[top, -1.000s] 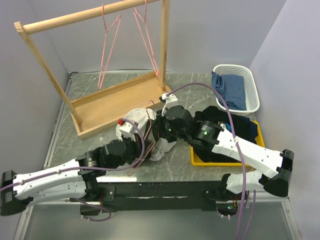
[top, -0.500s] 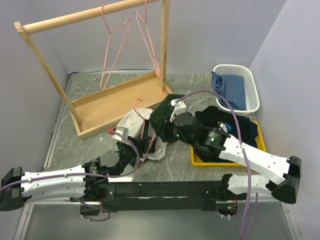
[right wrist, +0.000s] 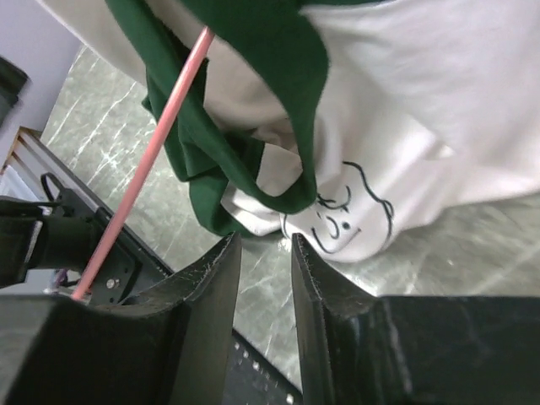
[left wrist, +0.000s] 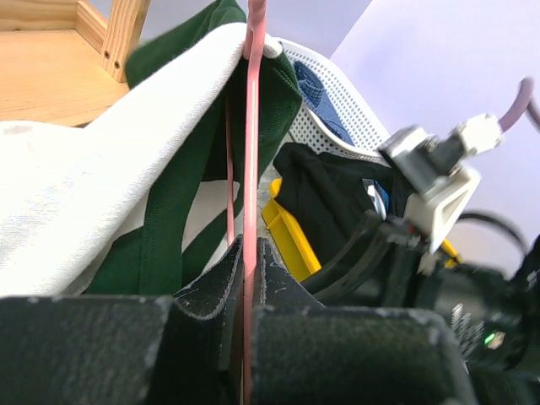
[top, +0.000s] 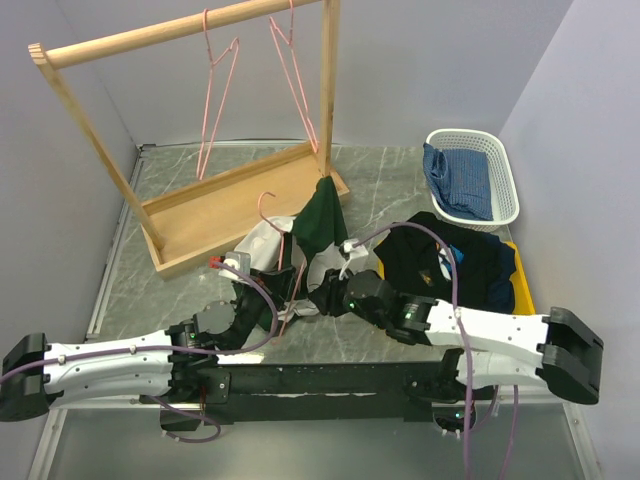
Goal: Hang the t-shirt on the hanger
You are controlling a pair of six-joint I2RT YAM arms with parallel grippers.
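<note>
Left wrist: left gripper (left wrist: 245, 268) pinches hanger (left wrist: 252, 126)

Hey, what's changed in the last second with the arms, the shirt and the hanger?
The right gripper let go of the t-shirt, opened and drew back toward the near edge. The left gripper, shut on the hanger, kept hold of it. The rack, basket and dark clothes stayed put.
</note>
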